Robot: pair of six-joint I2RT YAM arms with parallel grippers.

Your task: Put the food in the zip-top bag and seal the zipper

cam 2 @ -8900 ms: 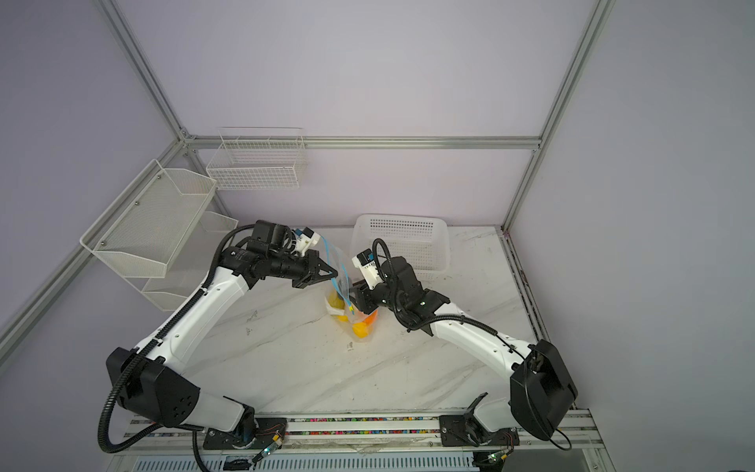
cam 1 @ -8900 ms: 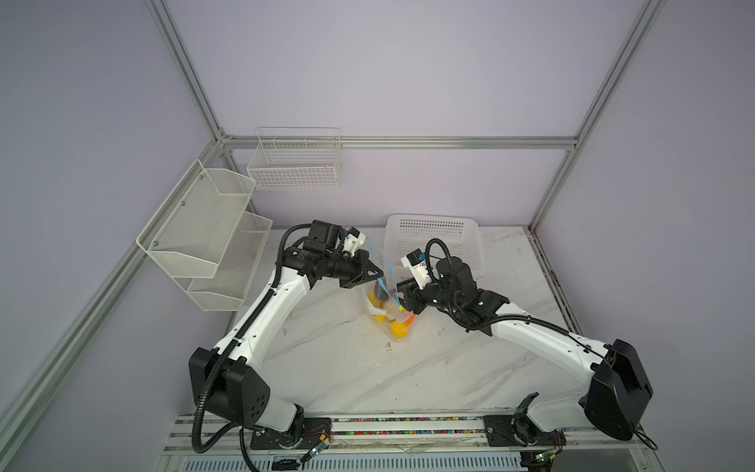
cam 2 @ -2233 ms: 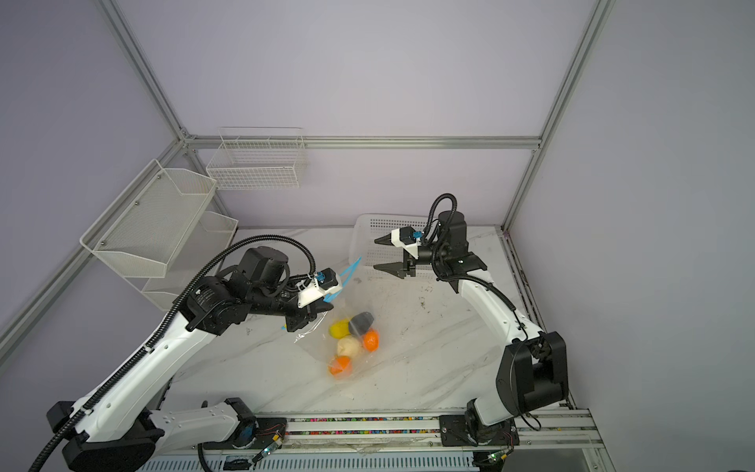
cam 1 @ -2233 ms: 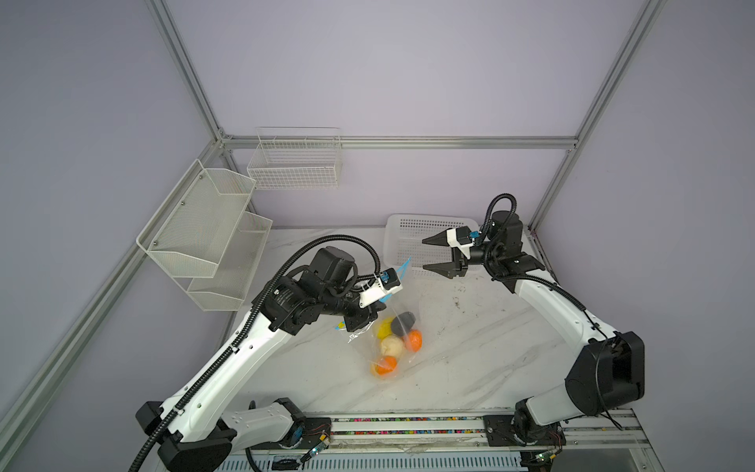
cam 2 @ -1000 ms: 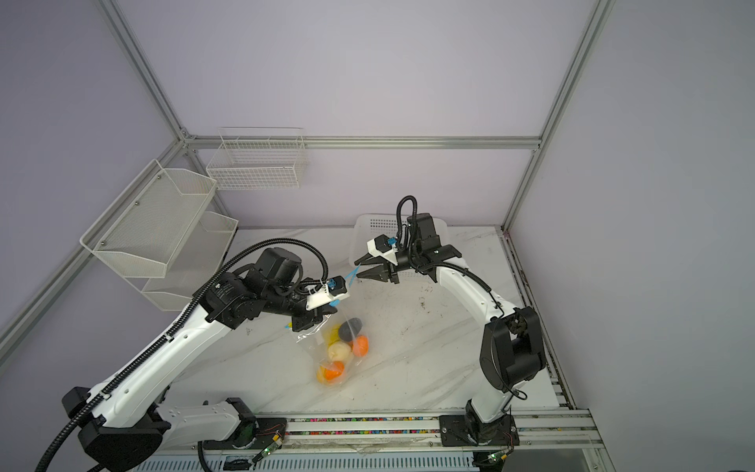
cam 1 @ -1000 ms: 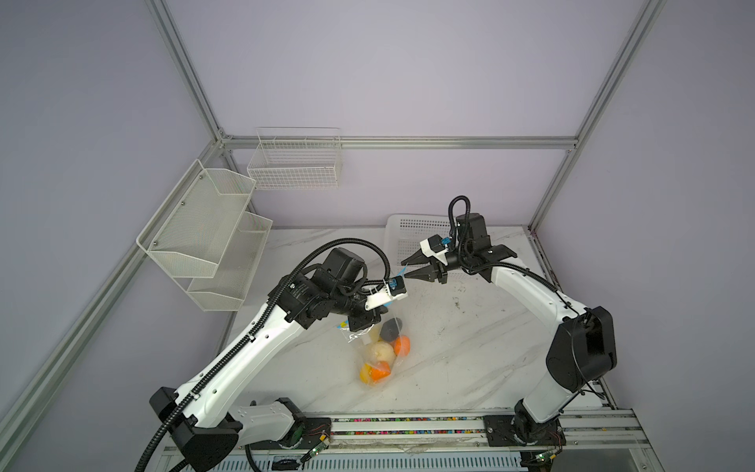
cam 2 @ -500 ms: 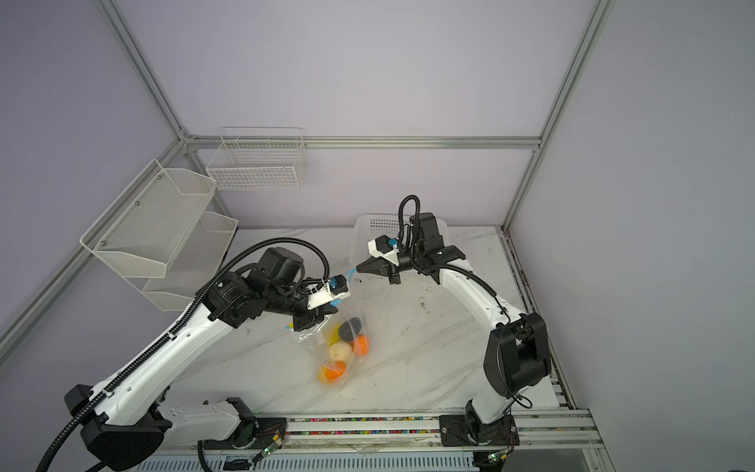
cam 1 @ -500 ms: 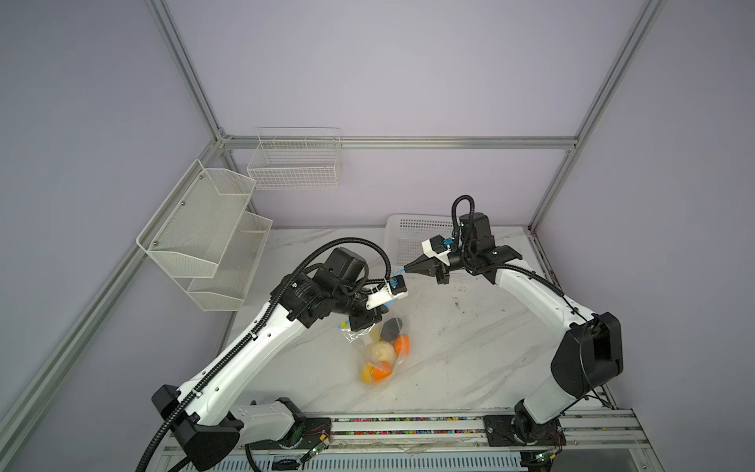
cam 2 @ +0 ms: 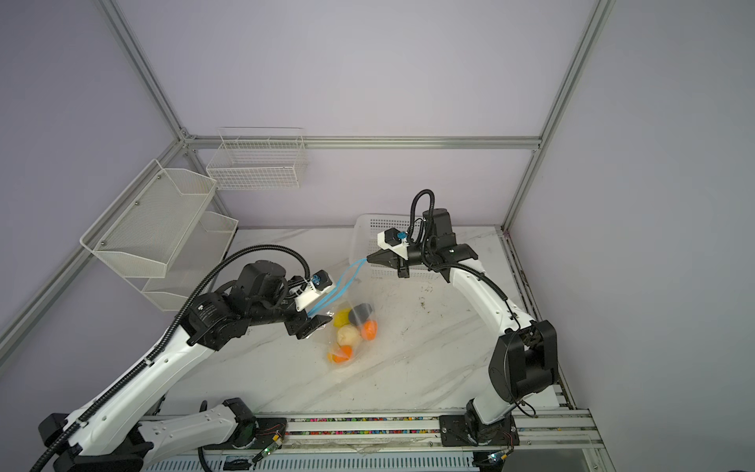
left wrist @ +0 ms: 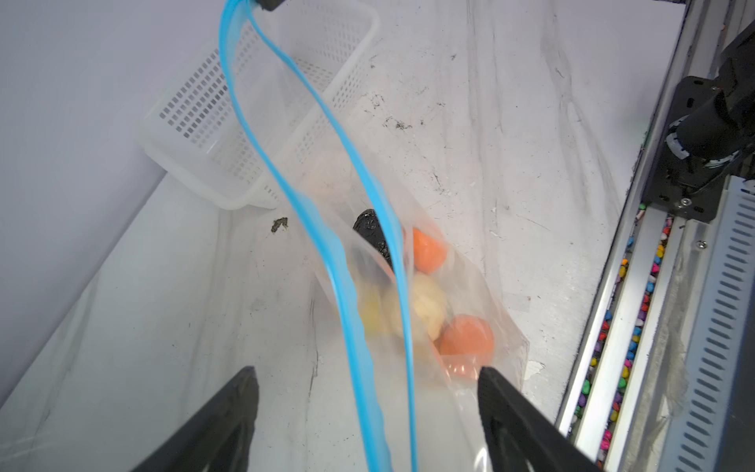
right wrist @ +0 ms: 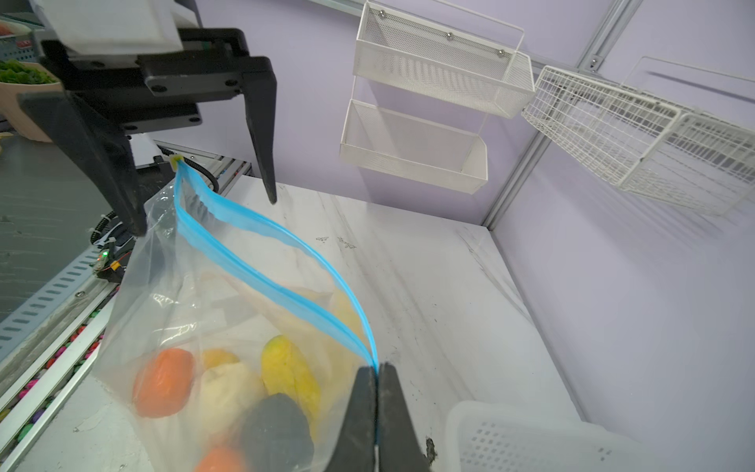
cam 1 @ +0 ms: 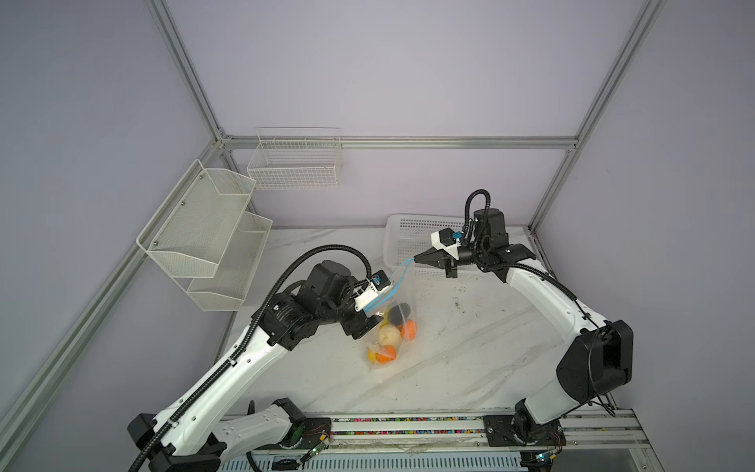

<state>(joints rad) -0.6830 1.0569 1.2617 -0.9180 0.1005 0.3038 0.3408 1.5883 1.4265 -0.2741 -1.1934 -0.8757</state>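
Note:
The zip-top bag hangs slack over the marble table, its bottom on the top. The food shows through it: an orange ball, a cream ball, a yellow piece and a black lump. The zipper gapes, its two blue strips apart, with the slider tab at the end by my left gripper. My right gripper is shut on one end of the zipper. My left gripper stands open astride the strips near the other end, not pinching them.
A white perforated basket sits at the back of the table, right behind my right gripper. Mesh shelves and a wire basket hang on the walls at the left. The rail with coloured beads runs along the front edge.
My right gripper closed on the zipper's end and drew it slightly back toward the basket. My left gripper has just opened and let go of the bag's edge.

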